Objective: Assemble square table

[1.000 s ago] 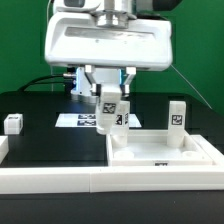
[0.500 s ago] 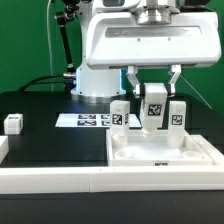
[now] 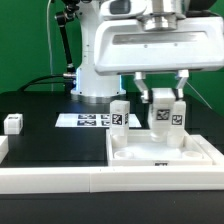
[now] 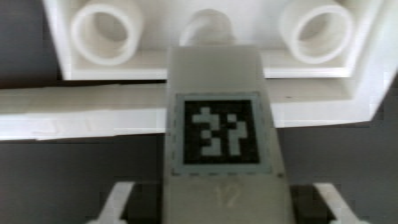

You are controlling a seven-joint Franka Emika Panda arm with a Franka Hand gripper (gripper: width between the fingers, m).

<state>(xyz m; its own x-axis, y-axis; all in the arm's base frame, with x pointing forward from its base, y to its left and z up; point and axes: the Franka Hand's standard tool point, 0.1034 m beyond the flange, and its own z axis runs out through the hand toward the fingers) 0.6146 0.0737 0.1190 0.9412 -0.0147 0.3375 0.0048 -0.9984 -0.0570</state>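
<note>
**Leg held above the table top**
The fingers (image 3: 145, 91) were clenched on an upright tagged leg (image 3: 160, 110) above the near part of the table top (image 3: 160, 153), which lay on the black counter (image 3: 50, 140) at the exterior view's right. A second leg (image 3: 119, 113) and a third leg (image 3: 179, 116) stood by its far edge, the third just beside the held one. A fourth leg (image 3: 13, 124) sat well apart.

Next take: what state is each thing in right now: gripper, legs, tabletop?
gripper: shut on the held leg.
held leg: upright in the jaws, above the tabletop's near part.
second leg: standing upright, free.
third leg: standing upright, close beside the held leg.
fourth leg: lying apart, untouched.
tabletop: flat, rim up, two round holes empty.
</note>
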